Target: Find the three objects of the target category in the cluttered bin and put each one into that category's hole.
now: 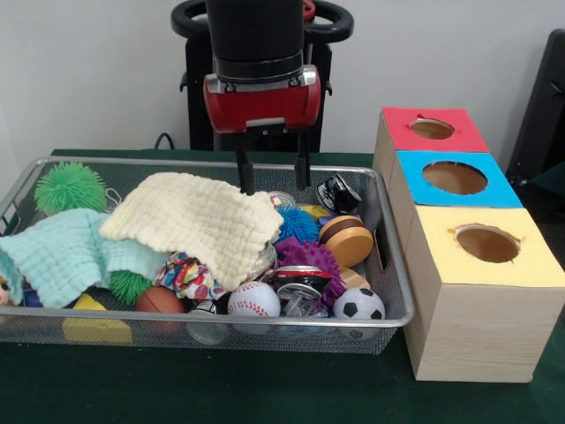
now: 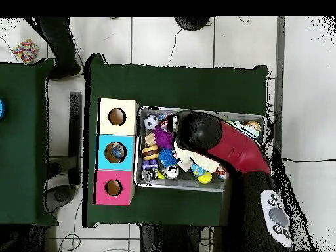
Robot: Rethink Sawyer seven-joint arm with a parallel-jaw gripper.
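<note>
Gripper: the gripper [image 1: 274,174] hangs over the far side of the bin, its two dark fingers [image 1: 244,172] spread well apart and pointing straight down, with nothing between them; the left-hand tip sits at the far edge of the cream cloth.
Bin: a wire mesh bin [image 1: 265,323] on the green worktop [image 1: 265,389], long axis running side to side in the front view, packed with toys and cloths.
Cloths: a cream cloth [image 1: 199,221] lies draped across the middle of the bin; a mint cloth [image 1: 62,252] lies toward the bin's left end, partly under the cream one.
Balls: a baseball [image 1: 253,300] and a small soccer ball [image 1: 358,305] rest against the bin's near wall, a brown ball [image 1: 161,300] just left of the baseball, half hidden.
Spiky toys: a green spiky ball [image 1: 71,185] in the far left corner, a blue one [image 1: 298,225] and a purple one [image 1: 309,258] near the middle.
Wooden disc: a round brown and tan disc [image 1: 346,238] sits tilted by the bin's right wall.
Boxes: three wooden boxes stand in a row beside the bin's right end, each with a round hole on top: red top [image 1: 433,129] farthest, blue top [image 1: 455,178] in the middle, yellow top [image 1: 487,245] nearest.
Overhead: the arm [image 2: 236,147] covers much of the bin; the blue top's hole shows something inside, too small to tell.
</note>
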